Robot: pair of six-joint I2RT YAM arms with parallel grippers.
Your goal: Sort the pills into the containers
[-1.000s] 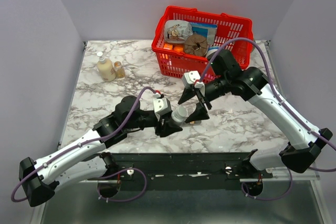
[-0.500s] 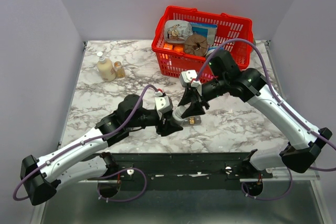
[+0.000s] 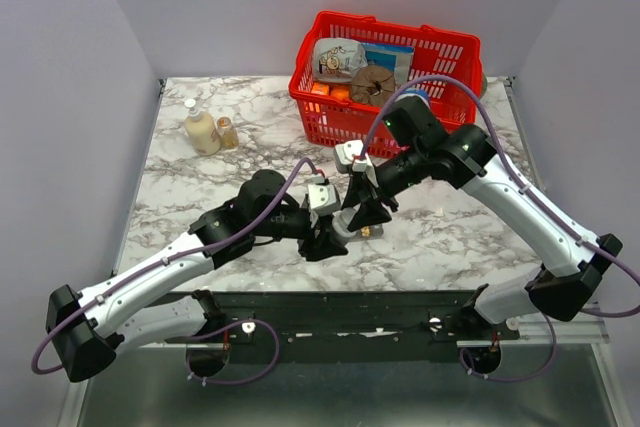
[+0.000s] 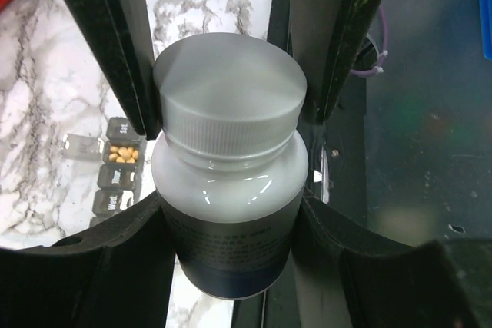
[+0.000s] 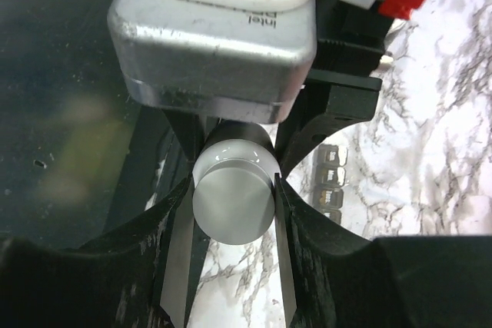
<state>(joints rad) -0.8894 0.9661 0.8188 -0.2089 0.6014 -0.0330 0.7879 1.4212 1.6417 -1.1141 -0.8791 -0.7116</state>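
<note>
Marble desk (image 3: 450, 232) filling the middle of the scene. Left arm (image 3: 170, 267) reaching in from the near left and right arm (image 3: 520, 197) from the near right, meeting over the near middle of the desk. Red basket (image 3: 322, 119) of packets at the far edge, right of centre. Left pincer (image 3: 322, 237) part-way open and clamped round the body of a white bottle (image 4: 227, 220), one finger pressed on each side. Right pincer (image 3: 362, 209) narrowed onto the ribbed grey cap (image 4: 229, 86) of that bottle, fingers flat against both sides of it. Two little jars (image 3: 208, 130) standing together at the far left of the desk, well apart from the arms. Dark grey pill box (image 4: 114, 190) lying on the desk just beside and below the held bottle, a row of small square compartments, mostly hidden behind the pincers from above. Yellow pills (image 4: 123, 153) heaped in one open compartment, lettered lids shut on the two next to it.
</note>
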